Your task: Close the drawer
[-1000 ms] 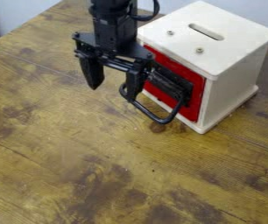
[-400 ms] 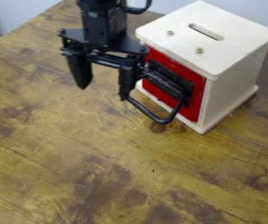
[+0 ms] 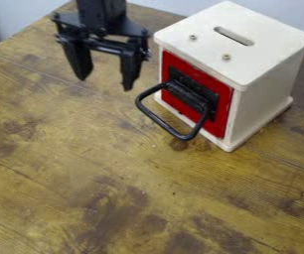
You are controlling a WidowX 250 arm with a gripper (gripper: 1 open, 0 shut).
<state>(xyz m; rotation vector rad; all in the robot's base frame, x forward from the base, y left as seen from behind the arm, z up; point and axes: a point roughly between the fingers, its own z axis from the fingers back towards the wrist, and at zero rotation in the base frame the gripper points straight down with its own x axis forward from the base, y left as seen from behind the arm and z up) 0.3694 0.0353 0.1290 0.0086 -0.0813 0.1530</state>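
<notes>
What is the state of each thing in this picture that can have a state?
red drawer: pushed in, front panel about flush with the box front.
black loop handle: sticks out from the drawer front, hanging down toward the table, free of the gripper.
gripper: open, empty, fingers pointing down, to the left of the box and apart from it.
cream-white box: upright on the wooden table, slot on top.

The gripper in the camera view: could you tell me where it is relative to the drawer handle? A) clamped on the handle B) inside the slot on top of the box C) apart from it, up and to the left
C: the gripper hangs open over the table, clear of the black loop handle of the drawer.
</notes>
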